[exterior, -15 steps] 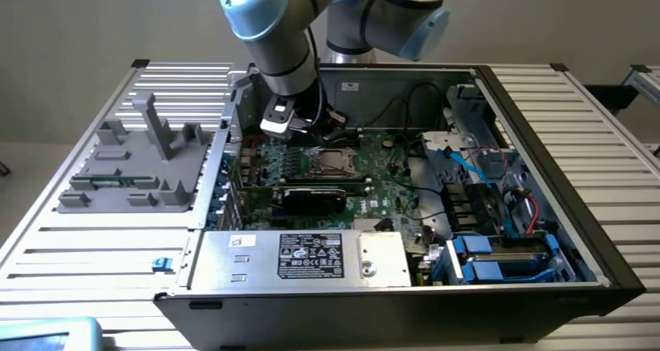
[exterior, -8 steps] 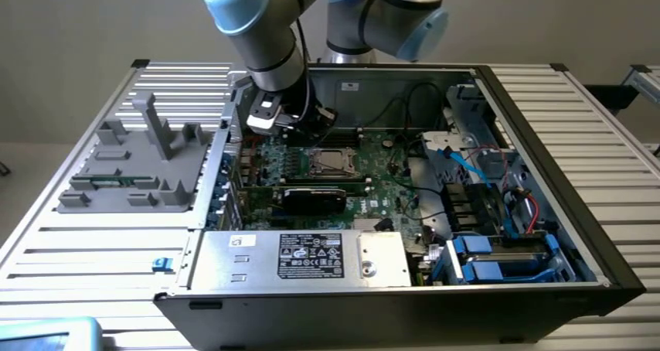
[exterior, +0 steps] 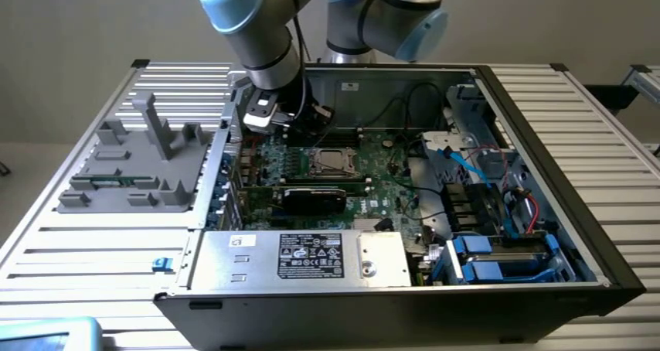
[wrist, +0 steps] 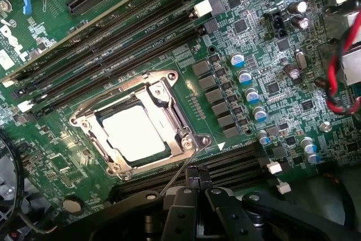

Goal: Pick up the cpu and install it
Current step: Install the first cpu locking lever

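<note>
Exterior view first. Open computer case (exterior: pixel 536 134) lying on its side across the middle of the table (exterior: pixel 83 243), with a grey fixture block (exterior: pixel 134 165) beside it toward the exterior view's left edge. Arm (exterior: pixel 258 26) bent over from the far edge, forearm sloping steeply down into the case. Wrist turned so that the end effector (exterior: pixel 277 115) points down at the motherboard and hangs just above it. Cpu (exterior: pixel 332 161) lying flat in its socket near the middle of the board, just beside the end effector.

Wrist view next. Cpu (wrist: pixel 134 134) seated square in the socket, metal frame (wrist: pixel 163 77) folded over its rim, pale top bare. End effector (wrist: pixel 197 176) closed tight, nothing seen gripped, poised over the memory slots (wrist: pixel 237 162) by the socket's corner. Thin wire lever (wrist: pixel 180 167) slanting from that corner toward the tips; touching or not, cannot tell.

Judged from this: cpu already in place, work now at the latch. Best done with light, straight pressure on the lever alone, well off the chip's top and the capacitors (wrist: pixel 245 77).
</note>
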Controlling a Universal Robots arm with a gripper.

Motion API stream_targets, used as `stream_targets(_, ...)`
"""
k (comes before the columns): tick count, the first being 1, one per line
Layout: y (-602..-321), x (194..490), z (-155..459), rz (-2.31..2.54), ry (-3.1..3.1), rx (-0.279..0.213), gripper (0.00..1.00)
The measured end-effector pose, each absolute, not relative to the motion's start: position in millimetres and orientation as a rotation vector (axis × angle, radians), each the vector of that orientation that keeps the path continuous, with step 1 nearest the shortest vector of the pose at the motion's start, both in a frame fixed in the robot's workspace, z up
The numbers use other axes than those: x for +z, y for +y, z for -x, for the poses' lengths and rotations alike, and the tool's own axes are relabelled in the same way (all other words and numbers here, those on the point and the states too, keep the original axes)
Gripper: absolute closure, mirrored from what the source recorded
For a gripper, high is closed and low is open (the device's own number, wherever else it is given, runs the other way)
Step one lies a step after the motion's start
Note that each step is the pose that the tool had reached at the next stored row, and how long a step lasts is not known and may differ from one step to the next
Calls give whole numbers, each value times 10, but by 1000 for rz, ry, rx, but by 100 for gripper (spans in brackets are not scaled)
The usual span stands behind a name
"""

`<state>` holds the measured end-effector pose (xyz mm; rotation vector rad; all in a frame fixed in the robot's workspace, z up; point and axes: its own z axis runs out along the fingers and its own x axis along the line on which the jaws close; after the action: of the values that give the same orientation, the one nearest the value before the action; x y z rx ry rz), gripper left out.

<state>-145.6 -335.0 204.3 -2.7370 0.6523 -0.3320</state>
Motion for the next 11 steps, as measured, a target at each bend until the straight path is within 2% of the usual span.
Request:
stream_targets(3, -3349, 2037, 1469, 2732, 648, -353, 89)
stream_targets(8, -3349, 2037, 1473, 2731, 648, -357, 89)
stream_targets(11, -3349, 2023, 1505, 2723, 642, -385, 89)
